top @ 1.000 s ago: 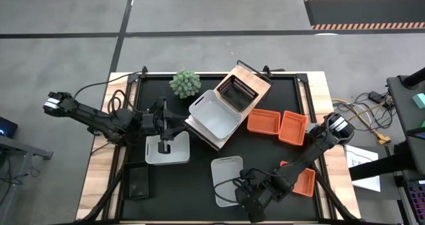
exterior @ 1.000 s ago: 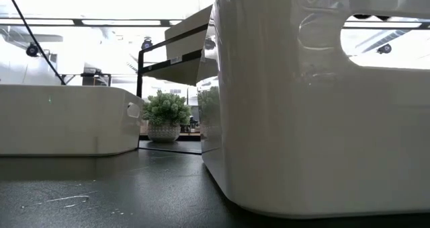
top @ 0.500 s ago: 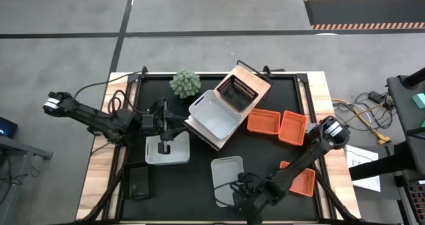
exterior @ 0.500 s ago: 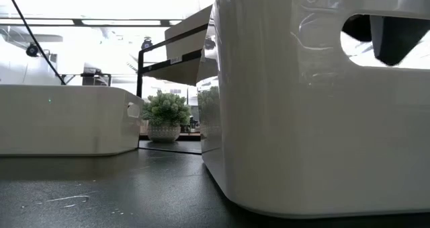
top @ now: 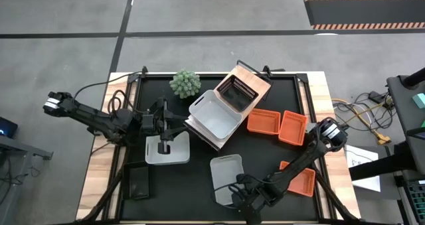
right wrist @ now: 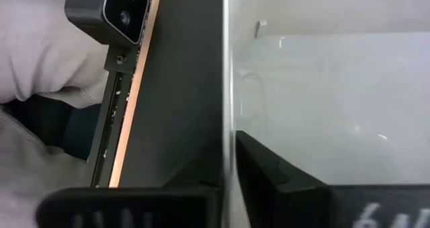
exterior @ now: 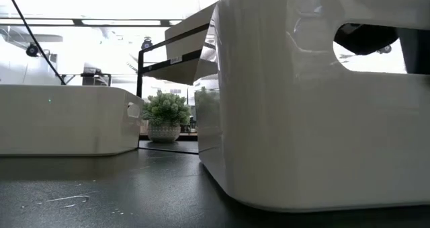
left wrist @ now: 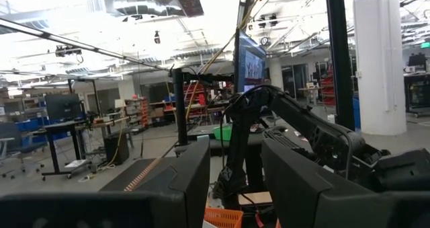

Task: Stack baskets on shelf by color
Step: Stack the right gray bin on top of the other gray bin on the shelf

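Observation:
A white basket (top: 226,177) sits on the black table near its front edge, with my right gripper (top: 234,192) shut on its near wall. A second white basket (top: 167,152) lies at the left, and my left gripper (top: 174,131) hovers open over its far edge with nothing between its fingers (left wrist: 195,167). The shelf (top: 257,77) lies askew at the back and carries a black basket (top: 237,92) and a third white basket (top: 214,116). Orange baskets (top: 263,121) (top: 293,127) lie to its right. My right gripper has the white basket's near wall (right wrist: 227,120) at its rim. One finger (right wrist: 289,181) is inside the basket and the other outside, coming from above and slanting toward the near edge. The inner finger shows through the wall's handle hole (exterior: 366,38). The basket's bottom stays on the table.
A green plant (top: 185,83) stands at the back left. Another orange basket (top: 305,180) lies under my right arm, and a black basket (top: 138,181) at the near left. The low camera (right wrist: 114,13) sits on the table's near edge, close to the held basket.
My right gripper has gone down and toward the table's left, onto the white basket's near wall, and has shut on it. The basket has shifted a little toward the left.

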You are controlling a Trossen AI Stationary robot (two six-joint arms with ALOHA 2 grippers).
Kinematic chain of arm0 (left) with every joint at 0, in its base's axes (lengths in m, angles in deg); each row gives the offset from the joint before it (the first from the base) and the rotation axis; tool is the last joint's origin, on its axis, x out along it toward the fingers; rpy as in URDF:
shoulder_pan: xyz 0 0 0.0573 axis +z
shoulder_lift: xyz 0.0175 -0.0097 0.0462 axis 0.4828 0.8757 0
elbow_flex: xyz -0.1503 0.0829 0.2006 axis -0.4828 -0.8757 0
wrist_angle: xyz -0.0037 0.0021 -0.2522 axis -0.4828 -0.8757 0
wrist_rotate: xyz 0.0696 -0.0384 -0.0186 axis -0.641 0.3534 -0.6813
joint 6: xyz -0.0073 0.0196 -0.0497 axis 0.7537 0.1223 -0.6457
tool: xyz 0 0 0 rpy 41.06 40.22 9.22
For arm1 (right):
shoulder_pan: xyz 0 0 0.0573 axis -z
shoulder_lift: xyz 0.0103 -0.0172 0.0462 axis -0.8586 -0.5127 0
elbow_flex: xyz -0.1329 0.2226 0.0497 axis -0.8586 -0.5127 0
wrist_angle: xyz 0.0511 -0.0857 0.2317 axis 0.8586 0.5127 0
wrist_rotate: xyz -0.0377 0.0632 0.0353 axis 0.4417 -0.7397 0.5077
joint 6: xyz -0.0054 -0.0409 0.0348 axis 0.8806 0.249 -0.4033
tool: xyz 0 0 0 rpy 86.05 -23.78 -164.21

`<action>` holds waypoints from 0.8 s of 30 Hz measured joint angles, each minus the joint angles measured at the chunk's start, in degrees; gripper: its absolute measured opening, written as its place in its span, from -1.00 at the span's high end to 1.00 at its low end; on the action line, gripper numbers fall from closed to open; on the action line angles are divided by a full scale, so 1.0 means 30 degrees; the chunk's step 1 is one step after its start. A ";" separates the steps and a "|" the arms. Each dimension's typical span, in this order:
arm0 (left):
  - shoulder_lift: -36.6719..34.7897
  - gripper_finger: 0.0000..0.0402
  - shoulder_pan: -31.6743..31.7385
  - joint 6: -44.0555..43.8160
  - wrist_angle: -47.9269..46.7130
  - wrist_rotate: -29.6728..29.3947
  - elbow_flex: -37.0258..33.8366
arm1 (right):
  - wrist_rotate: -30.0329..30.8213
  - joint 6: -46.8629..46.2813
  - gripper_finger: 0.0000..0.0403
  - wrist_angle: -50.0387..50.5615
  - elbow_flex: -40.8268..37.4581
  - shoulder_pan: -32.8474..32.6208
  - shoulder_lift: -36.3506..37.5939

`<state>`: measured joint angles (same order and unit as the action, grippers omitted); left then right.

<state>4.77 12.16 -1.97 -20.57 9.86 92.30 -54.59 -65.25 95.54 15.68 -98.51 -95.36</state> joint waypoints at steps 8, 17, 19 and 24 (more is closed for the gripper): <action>0.0000 0.40 0.0000 0.0000 0.0004 0.0000 0.0000 | -0.0021 0.1549 0.96 0.0266 0.0000 -0.0024 0.1148; 0.0000 0.40 0.0000 0.0000 -0.0002 0.0000 0.0000 | -0.1227 0.8466 0.96 0.0755 0.0000 -0.0929 0.3872; 0.0000 0.40 0.0000 0.0002 -0.0006 0.0000 0.0000 | -0.1208 0.9526 0.96 0.0806 0.0000 -0.1133 0.4584; 0.0000 0.40 0.0000 0.0007 -0.0009 0.0000 0.0000 | -0.1168 0.9998 0.96 0.1057 0.0145 -0.1311 0.6457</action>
<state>4.77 12.16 -1.95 -20.60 9.86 92.30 -58.10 -35.26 98.71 16.11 -102.45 -75.99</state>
